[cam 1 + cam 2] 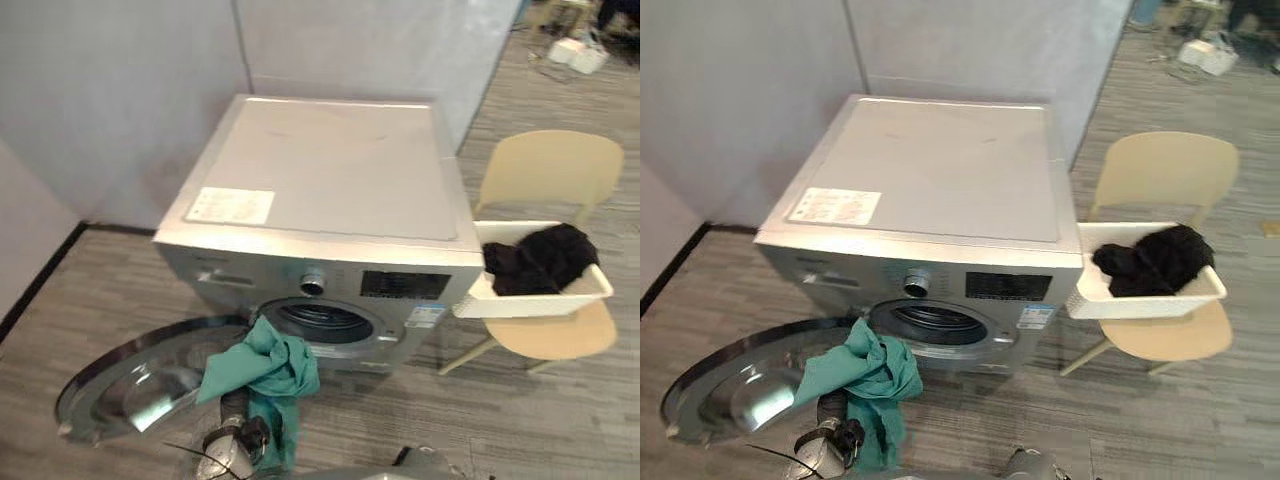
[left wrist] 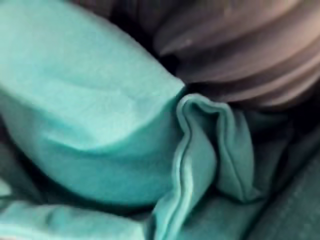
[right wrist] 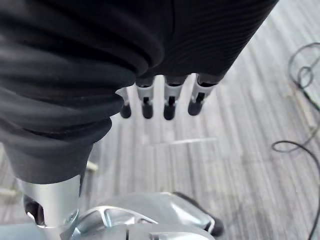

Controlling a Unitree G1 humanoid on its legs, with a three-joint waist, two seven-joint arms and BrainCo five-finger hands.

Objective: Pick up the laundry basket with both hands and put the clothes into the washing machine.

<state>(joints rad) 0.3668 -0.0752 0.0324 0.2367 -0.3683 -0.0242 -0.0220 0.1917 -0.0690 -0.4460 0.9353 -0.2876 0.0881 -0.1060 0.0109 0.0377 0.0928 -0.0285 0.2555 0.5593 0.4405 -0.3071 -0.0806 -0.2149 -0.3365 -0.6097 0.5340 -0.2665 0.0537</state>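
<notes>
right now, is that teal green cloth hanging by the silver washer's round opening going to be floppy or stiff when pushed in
Probably very floppy: the teal green cloth hangs in soft folds, a tail drooping low. Likely light, since it looks thin. It may snag on the rim of the round opening or trail onto the open door.

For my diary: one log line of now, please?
left hand: holding teal cloth at silver washing machine | right hand: open, empty | black clothes: in white plastic basket
</notes>
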